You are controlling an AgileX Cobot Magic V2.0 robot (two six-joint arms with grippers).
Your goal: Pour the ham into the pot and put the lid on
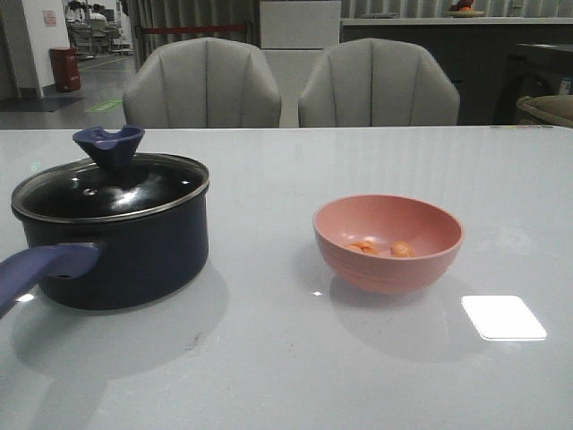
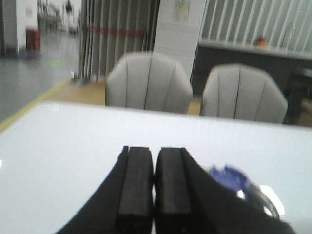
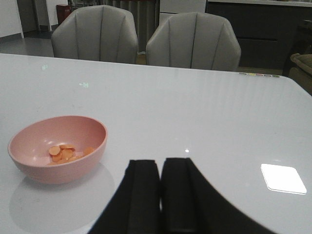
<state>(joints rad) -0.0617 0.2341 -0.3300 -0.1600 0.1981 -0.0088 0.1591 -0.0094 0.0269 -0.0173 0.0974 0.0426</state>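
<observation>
Left claw (image 2: 154,190) pressed together, empty; right claw (image 3: 161,195) likewise together, empty, neither on anything. On desk (image 1: 269,376): pot (image 1: 121,246) at left, lid (image 1: 112,185) sitting on it; bowl (image 1: 388,243) at right, well apart, ham (image 1: 383,248) inside. Judgement: nothing done yet; lid must come off, ham poured, lid replaced. Chairs (image 1: 202,85) beyond desk
</observation>
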